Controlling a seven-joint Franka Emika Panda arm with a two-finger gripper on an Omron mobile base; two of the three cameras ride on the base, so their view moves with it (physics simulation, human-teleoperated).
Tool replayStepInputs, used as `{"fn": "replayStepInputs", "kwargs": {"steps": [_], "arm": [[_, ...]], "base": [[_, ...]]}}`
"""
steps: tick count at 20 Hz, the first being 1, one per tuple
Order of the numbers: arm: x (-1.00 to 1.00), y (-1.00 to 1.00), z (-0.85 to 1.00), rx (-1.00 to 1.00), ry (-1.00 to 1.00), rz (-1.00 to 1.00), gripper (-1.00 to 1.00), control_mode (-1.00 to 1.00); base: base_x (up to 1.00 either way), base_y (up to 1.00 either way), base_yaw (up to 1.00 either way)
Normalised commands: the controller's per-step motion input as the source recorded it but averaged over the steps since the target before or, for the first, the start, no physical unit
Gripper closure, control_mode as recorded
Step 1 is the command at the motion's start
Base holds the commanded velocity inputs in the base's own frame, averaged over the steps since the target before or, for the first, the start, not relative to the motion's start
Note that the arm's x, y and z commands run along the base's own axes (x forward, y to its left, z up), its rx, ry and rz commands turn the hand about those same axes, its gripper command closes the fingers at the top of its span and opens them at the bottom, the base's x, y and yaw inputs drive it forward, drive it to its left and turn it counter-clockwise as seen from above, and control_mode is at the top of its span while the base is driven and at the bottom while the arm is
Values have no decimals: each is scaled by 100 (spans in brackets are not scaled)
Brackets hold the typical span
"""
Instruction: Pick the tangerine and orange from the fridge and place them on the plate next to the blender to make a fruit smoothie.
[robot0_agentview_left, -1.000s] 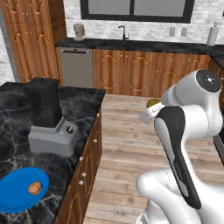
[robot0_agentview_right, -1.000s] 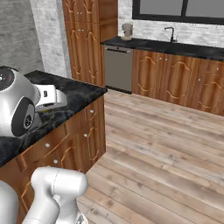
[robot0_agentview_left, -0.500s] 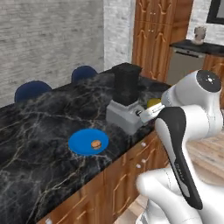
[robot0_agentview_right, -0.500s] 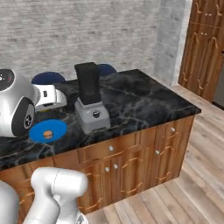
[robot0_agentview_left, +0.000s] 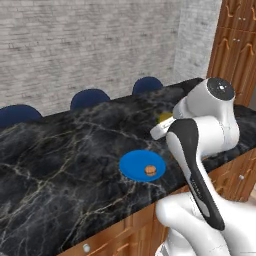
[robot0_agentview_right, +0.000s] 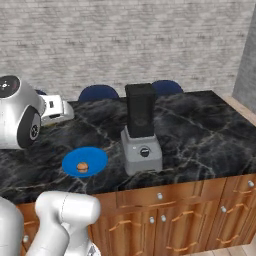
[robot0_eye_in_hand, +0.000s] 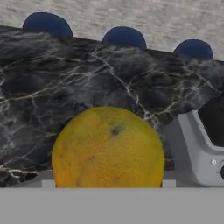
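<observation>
The orange (robot0_eye_in_hand: 108, 148) sits gripped between the fingers, filling the near middle of the hand view, with a grey finger pad showing at each flank of the fruit; in the left base view only a sliver of it (robot0_agentview_left: 165, 117) peeks out past the white forearm, above the black marble bench (robot0_agentview_left: 65, 150). It looks round, firm and fairly heavy for its size, with a dimpled, slightly waxy skin that could roll or slip, so a hold across its widest girth, as here, seems the safest, and it should be set down gently so that it does not roll off. The blue plate (robot0_agentview_right: 92, 158) lies flat on the bench just left of the blender (robot0_agentview_right: 140, 129), near the bench's front edge, and already carries a smaller orange fruit, probably the tangerine (robot0_agentview_right: 82, 166), towards its near side. The right base view shows the plate and the blender side by side, which the left base view does not, since there the arm covers the blender. The hand view alone shows the grip itself, plus the blender's grey base (robot0_eye_in_hand: 197, 148) to the right and blue chair backs (robot0_eye_in_hand: 124, 37) beyond the far edge.
</observation>
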Motion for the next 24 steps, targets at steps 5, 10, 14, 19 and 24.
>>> {"fn": "replayStepInputs", "kwargs": {"steps": [5, 10, 14, 19, 24], "arm": [[82, 12, -99, -1, 33, 0, 100, -100], [97, 21, -100, -1, 24, 0, 100, -100], [81, 39, -100, -6, 18, 0, 100, -100], [83, 8, -100, -6, 14, 0, 100, -100], [64, 0, -100, -10, 14, 0, -100, -100]], "base": [[0, 0, 0], [0, 0, 0], [0, 0, 0], [0, 0, 0], [0, 0, 0]]}}
